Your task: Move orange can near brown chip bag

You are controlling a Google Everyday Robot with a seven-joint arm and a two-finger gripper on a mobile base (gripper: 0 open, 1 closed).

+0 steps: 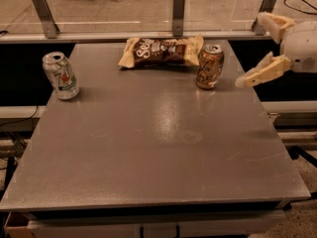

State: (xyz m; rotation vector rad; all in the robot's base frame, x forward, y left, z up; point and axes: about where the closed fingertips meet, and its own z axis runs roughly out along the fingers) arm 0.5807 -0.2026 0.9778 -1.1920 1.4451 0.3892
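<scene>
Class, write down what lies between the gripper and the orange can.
Nothing: in the camera view only bare table separates the open gripper, at the table's right edge, from the orange can.

Dim, warm light comes from above and leaves a pale sheen on the middle of the grey table (163, 128), while the floor beyond the table is brighter. Shadows are soft and faint. The gripper (249, 50), fingers spread apart at the table's far right edge, is lit pale against the dark gap behind it.
</scene>
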